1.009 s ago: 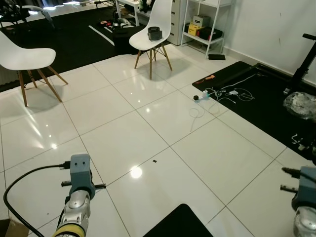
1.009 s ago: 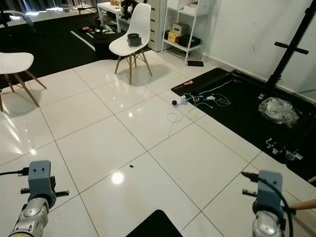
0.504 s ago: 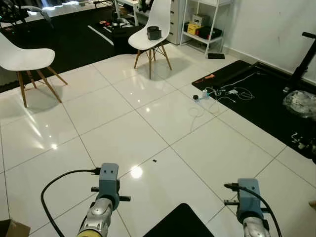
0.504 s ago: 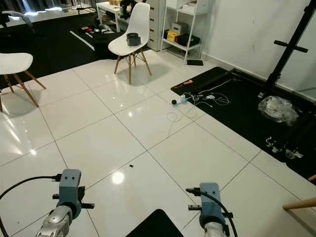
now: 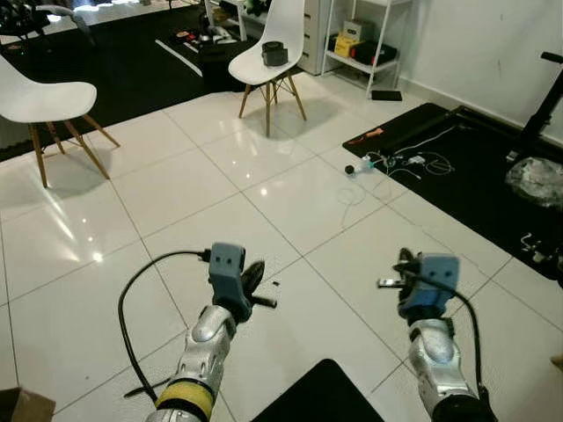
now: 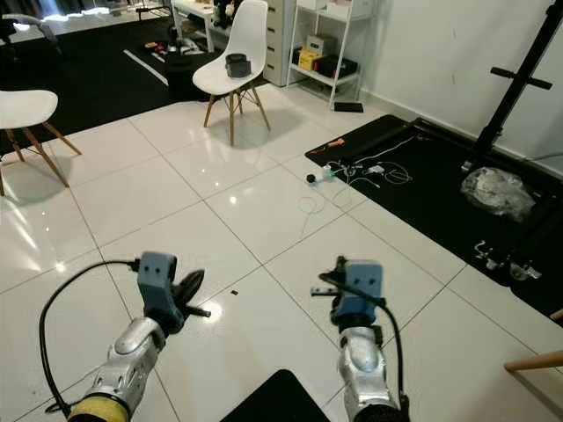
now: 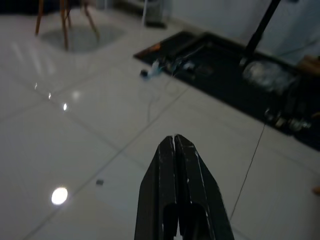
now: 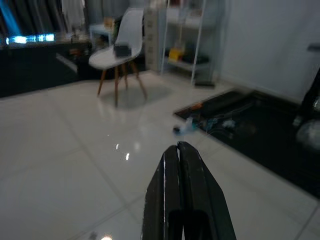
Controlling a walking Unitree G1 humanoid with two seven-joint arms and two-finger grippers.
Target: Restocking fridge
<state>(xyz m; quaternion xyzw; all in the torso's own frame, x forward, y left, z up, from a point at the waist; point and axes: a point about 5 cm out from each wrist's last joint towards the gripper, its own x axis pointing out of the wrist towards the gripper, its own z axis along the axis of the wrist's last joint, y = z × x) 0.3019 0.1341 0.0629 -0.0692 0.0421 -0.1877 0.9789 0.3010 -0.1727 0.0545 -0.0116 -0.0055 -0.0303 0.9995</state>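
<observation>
Both silver arms are raised in front of me over a white tiled floor (image 5: pixel 290 220). My left gripper (image 5: pixel 254 276) points forward and to the right, its black fingers pressed together with nothing between them; the left wrist view shows the same left gripper (image 7: pixel 174 137) shut above the tiles. My right gripper (image 5: pixel 404 262) is up at about the same height, and in the right wrist view this right gripper (image 8: pixel 178 145) is shut and holds nothing. A small dark speck (image 5: pixel 275 285) lies on the floor just past the left fingers.
A white chair (image 5: pixel 271 54) with a dark object on its seat stands far ahead; another white chair (image 5: pixel 44 98) stands at far left. A black mat (image 5: pixel 475 167) with loose cables (image 5: pixel 396 165) and a crumpled bag (image 5: pixel 535 185) lies to the right. A white shelf unit (image 5: pixel 365 40) lines the back wall.
Both arms have come up and inward from the lower corners toward the middle of the view. The fingers now point forward over the floor.
</observation>
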